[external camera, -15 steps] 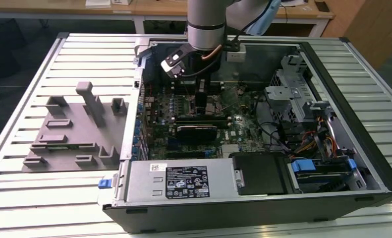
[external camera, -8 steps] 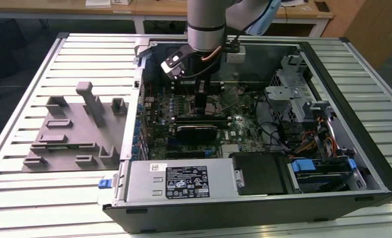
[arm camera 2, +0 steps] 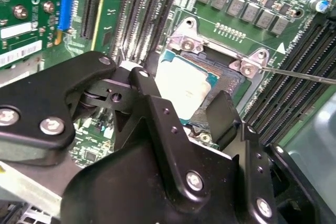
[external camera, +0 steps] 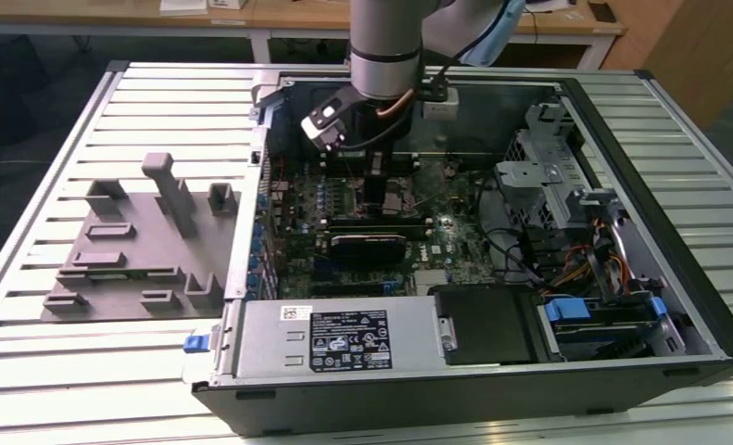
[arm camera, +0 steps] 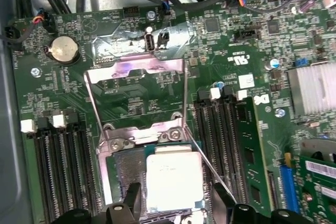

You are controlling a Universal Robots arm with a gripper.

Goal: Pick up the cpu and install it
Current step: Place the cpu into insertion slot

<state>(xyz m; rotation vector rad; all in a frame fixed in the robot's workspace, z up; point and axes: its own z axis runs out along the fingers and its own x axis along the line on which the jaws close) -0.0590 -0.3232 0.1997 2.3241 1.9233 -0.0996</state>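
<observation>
The cpu (arm camera: pixel 173 182) is a small square chip with a silvery top plate (arm camera 2: pixel 181 85). It sits level over the black socket (arm camera: pixel 126 174) on the green motherboard, and the socket's contact field shows beside it. In both wrist views my gripper (arm camera: pixel 176 203) has one black finger beyond each of two opposite edges of the chip, open above it. The socket's metal load plate (arm camera: pixel 136 87) is swung open, with its thin wire lever (arm camera: pixel 210 174) raised alongside. In the exterior view the arm reaches down into the open computer case, with the gripper (external camera: pixel 385 199) low over the board.
Memory slots (arm camera: pixel 63 171) flank the socket on both sides. A coin battery (arm camera: pixel 64 51) and a finned heatsink (arm camera: pixel 312 90) sit on the board. A grey fixture block (external camera: pixel 132 250) lies outside the case. The power supply (external camera: pixel 341 338) and drive cage (external camera: pixel 564 185) border the board.
</observation>
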